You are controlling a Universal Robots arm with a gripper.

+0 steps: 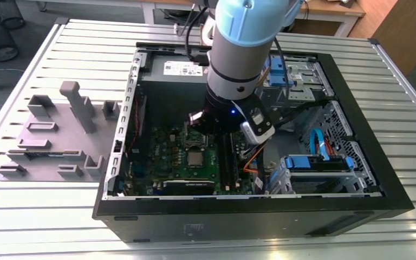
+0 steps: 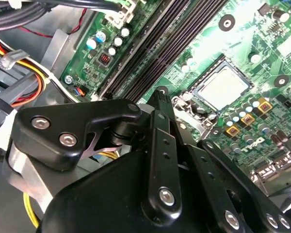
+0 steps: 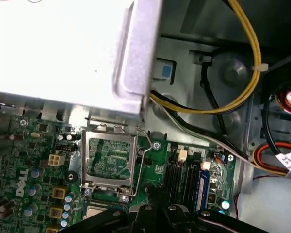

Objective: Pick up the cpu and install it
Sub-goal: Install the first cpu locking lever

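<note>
While the cpu [image 2: 224, 87] lies in its socket [image 2: 199, 87], the gripper [image 2: 160, 96] hovers nearby, closed and empty.

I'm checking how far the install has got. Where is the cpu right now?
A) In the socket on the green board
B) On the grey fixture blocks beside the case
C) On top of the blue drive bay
A: in the second wrist view the cpu lies flat inside the socket on the green board, with its silver top facing up.
</note>
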